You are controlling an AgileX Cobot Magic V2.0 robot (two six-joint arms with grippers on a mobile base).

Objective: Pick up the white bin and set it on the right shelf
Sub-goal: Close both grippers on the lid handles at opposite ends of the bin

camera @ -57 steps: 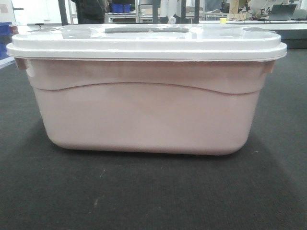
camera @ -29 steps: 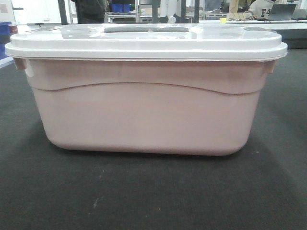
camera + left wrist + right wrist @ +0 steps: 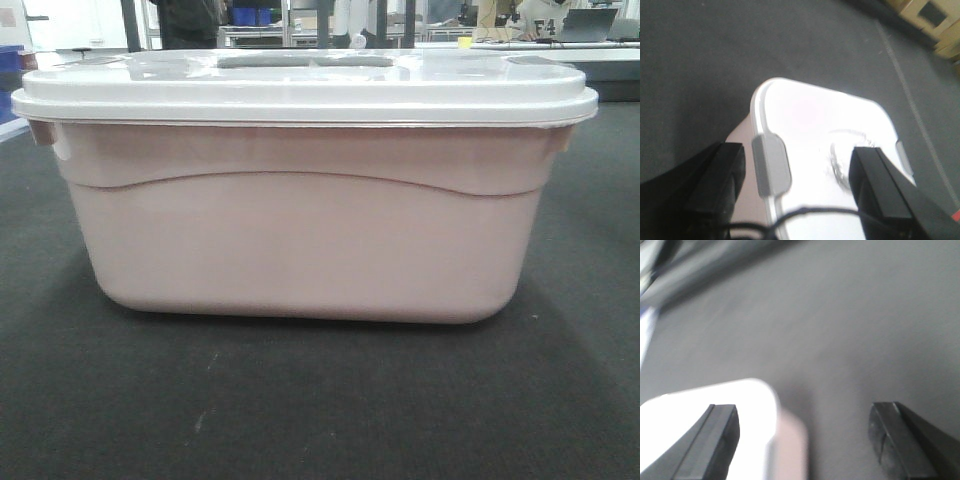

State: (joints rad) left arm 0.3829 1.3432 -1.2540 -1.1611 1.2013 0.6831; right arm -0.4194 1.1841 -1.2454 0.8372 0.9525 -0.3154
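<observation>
**White bin on the table, both hands open wide over its lid**

The white bin (image 3: 300, 240) stands upright on the dark grey table top (image 3: 320, 410), its long side facing the front camera. Its flat white lid (image 3: 300, 90) is closed, with the grey handle recess (image 3: 305, 61) at the top middle. The left hand (image 3: 797, 187) hangs above the lid's edge with its black fingers (image 3: 715, 185) spread far apart and holding nothing. One finger is outside the rim, the other is over the lid, and a grey clip (image 3: 771, 165) on the rim lies between them. The right hand (image 3: 807, 440) is equally wide open and empty, with one finger above a rounded corner of the lid and the other above bare table top beside the bin. Both wrist views are blurred, so I cannot tell whether either hand touches the bin.
</observation>
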